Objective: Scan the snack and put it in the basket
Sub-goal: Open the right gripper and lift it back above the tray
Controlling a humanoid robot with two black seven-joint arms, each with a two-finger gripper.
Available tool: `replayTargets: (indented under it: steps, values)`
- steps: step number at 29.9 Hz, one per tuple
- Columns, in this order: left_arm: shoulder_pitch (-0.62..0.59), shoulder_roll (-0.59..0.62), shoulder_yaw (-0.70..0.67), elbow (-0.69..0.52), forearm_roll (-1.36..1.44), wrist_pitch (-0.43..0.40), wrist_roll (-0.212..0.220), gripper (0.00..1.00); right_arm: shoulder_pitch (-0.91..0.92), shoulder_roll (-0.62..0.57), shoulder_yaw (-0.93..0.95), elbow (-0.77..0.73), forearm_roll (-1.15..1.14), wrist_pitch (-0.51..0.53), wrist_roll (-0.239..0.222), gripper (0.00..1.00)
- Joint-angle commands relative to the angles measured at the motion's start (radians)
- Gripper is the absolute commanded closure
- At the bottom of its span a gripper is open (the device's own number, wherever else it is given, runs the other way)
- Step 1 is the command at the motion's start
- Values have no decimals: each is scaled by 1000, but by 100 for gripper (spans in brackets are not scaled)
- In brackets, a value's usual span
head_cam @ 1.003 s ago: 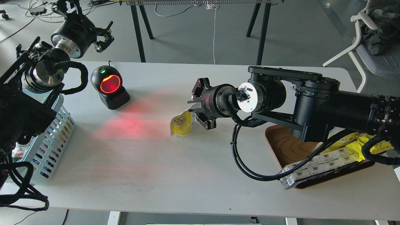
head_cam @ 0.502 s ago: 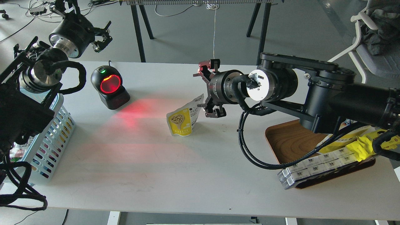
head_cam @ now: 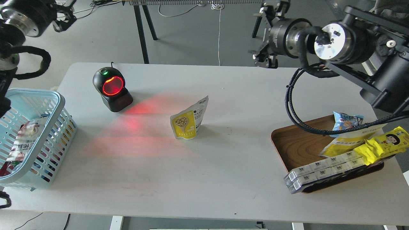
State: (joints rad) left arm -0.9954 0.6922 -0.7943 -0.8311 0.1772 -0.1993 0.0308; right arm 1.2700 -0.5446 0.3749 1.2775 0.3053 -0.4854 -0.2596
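Note:
The snack (head_cam: pixel 188 120), a yellow and white pouch picturing round nuts, stands upright on the middle of the white table, free of both grippers. The light blue basket (head_cam: pixel 57 95) sits at the table's left edge. My right gripper (head_cam: pixel 261 36) is high above the table's far edge, well up and right of the pouch, with its jaws apart and empty. My left gripper (head_cam: pixel 64 16) is at the top left corner, above and behind the basket, dark and partly cut off by the view's edge.
A black barcode scanner (head_cam: pixel 111 89) with a glowing red window stands at the back left and throws red light on the table. The basket holds a snack packet (head_cam: pixel 27 139). A brown wooden tray (head_cam: pixel 295 147) at the right holds long white boxes (head_cam: pixel 319 171) and yellow wrappers (head_cam: pixel 381 143).
My right gripper let go of the pouch and rose up and to the right, away from it. The pouch stays standing. My left arm pulled back to the upper left, uncovering the basket.

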Motion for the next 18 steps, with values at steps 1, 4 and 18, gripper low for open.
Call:
replayTargets:
  steps: [1,4,18]
  values:
    - [-86,110,104,-62,8,-47,1,0,-96,-31,96,-85,-2,115,65,4]
    - [-114,202,167,-152,10,-64,1,0,-182,-31,171,-197,-2,281,95,4]
    - [-104,593,296,-802,488,-68,-9,0,-457,-17,420,-509,5,858,178,3]
